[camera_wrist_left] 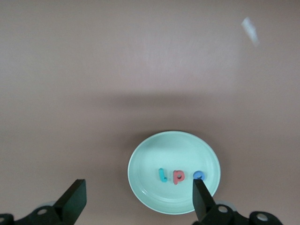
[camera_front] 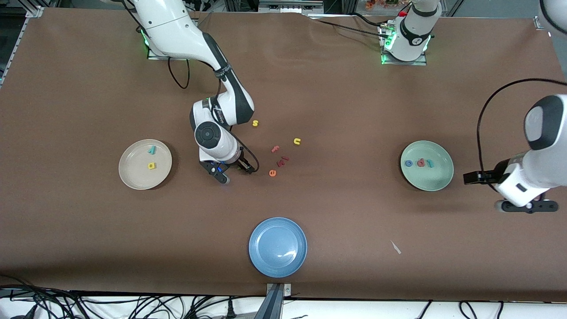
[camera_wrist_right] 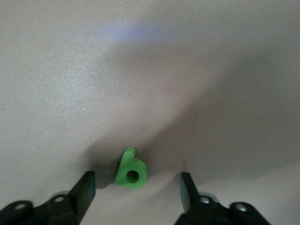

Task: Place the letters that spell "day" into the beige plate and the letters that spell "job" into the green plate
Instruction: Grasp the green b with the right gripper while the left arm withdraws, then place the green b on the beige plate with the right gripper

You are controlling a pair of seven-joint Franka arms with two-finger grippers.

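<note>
The beige plate (camera_front: 135, 173) holds a teal "y" (camera_front: 152, 150) and a yellow letter (camera_front: 152, 166). In the green plate (camera_front: 427, 179) (camera_wrist_left: 154, 154) lie a blue "o" (camera_front: 409, 163) (camera_wrist_left: 198, 175), a pinkish-red letter (camera_front: 421, 163) (camera_wrist_left: 177, 176) and a teal "j" (camera_front: 430, 164) (camera_wrist_left: 162, 175). My right gripper (camera_front: 237, 174) (camera_wrist_right: 136, 187) is low at mid-table, open. A green letter (camera_wrist_right: 130, 171) lies flat between its fingers (camera_wrist_right: 84, 187), touching neither. The front view hides this letter. My left gripper (camera_front: 527, 206) (camera_wrist_left: 137, 201) hangs open and empty beside the green plate, toward the left arm's end.
Beside the right gripper lie a yellow "s" (camera_front: 255, 123), a yellow "u" (camera_front: 297, 141), a pink "f" (camera_front: 275, 149), dark red pieces (camera_front: 283, 160) and an orange "e" (camera_front: 272, 173). An empty blue plate (camera_front: 277, 247) sits nearest the camera. A white scrap (camera_front: 395, 247) lies nearby.
</note>
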